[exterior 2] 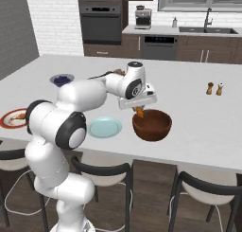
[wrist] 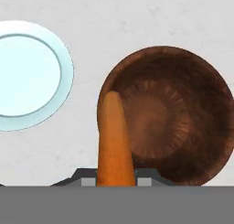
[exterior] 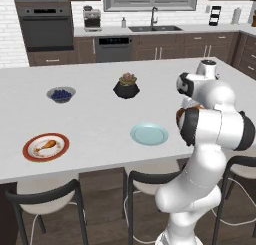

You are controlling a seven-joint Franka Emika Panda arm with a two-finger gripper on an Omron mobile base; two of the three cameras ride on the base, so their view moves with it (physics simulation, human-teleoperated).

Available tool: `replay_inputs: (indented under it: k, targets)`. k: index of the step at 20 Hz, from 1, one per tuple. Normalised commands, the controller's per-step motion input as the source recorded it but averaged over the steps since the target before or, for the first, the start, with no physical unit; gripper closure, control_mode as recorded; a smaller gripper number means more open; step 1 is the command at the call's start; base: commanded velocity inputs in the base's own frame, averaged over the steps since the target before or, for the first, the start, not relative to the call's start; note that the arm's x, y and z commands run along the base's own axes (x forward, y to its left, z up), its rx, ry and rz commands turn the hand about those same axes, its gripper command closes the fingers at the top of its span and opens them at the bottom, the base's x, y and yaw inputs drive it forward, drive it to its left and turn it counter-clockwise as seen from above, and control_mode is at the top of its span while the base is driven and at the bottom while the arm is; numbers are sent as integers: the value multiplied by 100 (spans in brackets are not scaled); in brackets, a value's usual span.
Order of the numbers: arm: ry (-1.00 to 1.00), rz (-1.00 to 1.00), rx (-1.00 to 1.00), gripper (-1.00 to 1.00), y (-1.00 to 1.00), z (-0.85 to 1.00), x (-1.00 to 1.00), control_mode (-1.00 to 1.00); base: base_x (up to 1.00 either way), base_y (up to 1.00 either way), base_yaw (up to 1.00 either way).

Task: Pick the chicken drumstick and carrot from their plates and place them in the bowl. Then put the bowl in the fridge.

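The left base view looks from behind the arm, forward and down across the counter toward the back wall, arm at lower right of frame. The right base view faces the same counter from the other side, arm at lower left. Both share the blue plate. The hand view looks straight down, close, on bowl and blue plate.
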Motion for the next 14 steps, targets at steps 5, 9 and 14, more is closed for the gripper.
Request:
replay_inputs:
  k: [5,9,14]
  targets:
    - [-9,-6,9,100,-60,-32,-7,-100,0,0,0]
    - [-1,0,1,100,-4,-48,30,-100,0,0,0]
    - [0,0,0,100,0,-42,22,-100,0,0,0]
